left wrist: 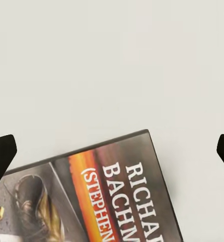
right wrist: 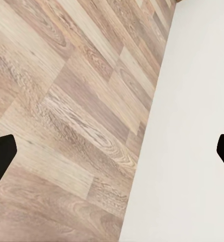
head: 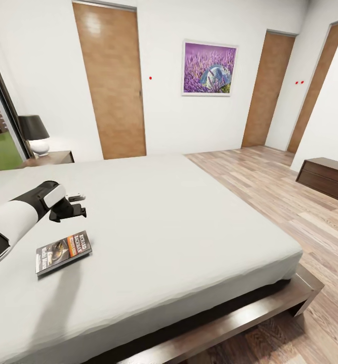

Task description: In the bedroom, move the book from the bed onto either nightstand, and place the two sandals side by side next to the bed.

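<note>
Taking the bed (head: pixel 179 227) as the landmark and reading the head view from its left edge across: one nightstand (head: pixel 52 158) stands beside the bed's far left corner and carries one black-shaded lamp (head: pixel 35 132). The left tool (head: pixel 77 204) hangs over the mattress, well inside the bed's left part, its fingers spread wide and gripping nothing.

One book (head: pixel 64 251) lies flat on the mattress, just on the near side of that tool and apart from it. Its long axis runs roughly across the bed, slightly skewed to the mattress edge. In the left wrist view the book (left wrist: pixel 96 196) sits off to one side of the line between the two dark fingertips, not squarely under them; its orange band is plain. Judged from this, the left arm is the nearer and needs a short pull back toward the bed's near edge before descending.

The right tool (right wrist: pixel 112 151) has its fingertips far apart, empty, above the floor (right wrist: pixel 66 126) beside a white surface.

Sandals counted: none visible.
</note>
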### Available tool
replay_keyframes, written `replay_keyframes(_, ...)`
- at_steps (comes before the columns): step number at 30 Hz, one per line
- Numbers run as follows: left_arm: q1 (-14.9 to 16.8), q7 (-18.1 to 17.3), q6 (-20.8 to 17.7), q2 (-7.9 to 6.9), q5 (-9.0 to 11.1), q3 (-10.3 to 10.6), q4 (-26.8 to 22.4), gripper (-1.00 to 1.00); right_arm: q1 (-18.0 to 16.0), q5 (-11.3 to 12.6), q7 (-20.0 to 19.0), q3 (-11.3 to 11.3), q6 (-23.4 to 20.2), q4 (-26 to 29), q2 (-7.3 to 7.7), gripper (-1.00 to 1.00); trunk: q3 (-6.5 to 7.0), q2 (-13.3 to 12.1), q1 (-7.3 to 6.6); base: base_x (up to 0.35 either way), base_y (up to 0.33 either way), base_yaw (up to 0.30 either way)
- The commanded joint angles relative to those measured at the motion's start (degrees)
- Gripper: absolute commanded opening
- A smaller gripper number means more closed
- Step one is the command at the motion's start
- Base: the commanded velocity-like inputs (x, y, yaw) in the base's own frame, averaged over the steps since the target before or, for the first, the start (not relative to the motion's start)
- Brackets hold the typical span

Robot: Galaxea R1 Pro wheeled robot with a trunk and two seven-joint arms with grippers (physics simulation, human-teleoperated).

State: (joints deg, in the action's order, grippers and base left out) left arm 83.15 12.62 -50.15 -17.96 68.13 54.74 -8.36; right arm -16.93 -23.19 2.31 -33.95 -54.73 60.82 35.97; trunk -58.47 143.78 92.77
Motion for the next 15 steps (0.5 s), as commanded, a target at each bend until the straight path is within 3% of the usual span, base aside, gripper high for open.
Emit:
replay_keyframes(1,0.01,0.47,-0.19,-0.06,0.61,0.28,-0.19,1.0,-0.04,0.25,0.24,0.02,-0.2,-0.03,0.0,1.0,-0.06,0.02,-0.01,0.0,0.0,0.0)
replay_keyframes(15,-0.06,0.62,-0.3,-0.09,0.6,0.66,-0.22,1.0,-0.04,0.25,0.24,0.02,-0.2,-0.26,0.15,1.0,-0.5,0.05,0.04,0.0,0.0,0.0)
